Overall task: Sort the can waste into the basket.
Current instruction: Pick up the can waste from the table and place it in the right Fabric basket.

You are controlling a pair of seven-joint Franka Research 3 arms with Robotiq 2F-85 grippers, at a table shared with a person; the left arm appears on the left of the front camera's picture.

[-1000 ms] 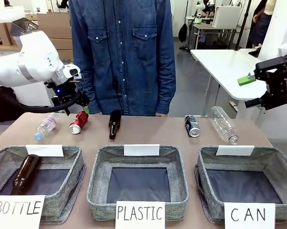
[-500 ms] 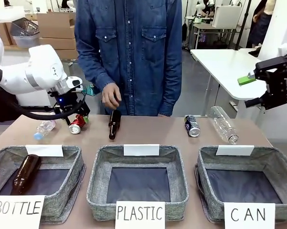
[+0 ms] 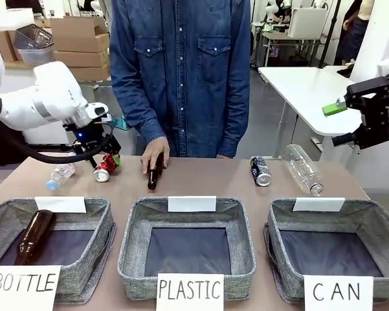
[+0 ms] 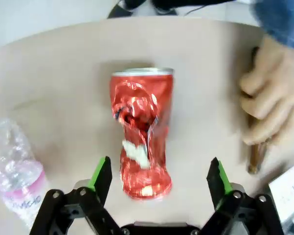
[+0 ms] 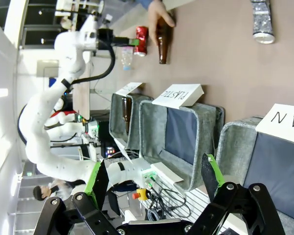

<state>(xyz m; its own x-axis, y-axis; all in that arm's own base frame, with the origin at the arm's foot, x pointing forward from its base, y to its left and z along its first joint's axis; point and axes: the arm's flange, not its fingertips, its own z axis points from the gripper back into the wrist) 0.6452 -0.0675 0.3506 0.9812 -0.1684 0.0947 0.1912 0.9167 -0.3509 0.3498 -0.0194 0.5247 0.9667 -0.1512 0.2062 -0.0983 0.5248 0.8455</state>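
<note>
Straddling the dented red can (image 4: 142, 132), left pincer (image 4: 159, 166) released; right pincer (image 5: 155, 166) likewise spread.

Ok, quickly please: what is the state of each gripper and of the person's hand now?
Left gripper: open, straddling the red can.
Right gripper: open, empty.
Person's hand: touching the brown bottle.

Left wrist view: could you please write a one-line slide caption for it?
Open left gripper straddles the dented red can lying on the table, a person's hand nearby.
</note>
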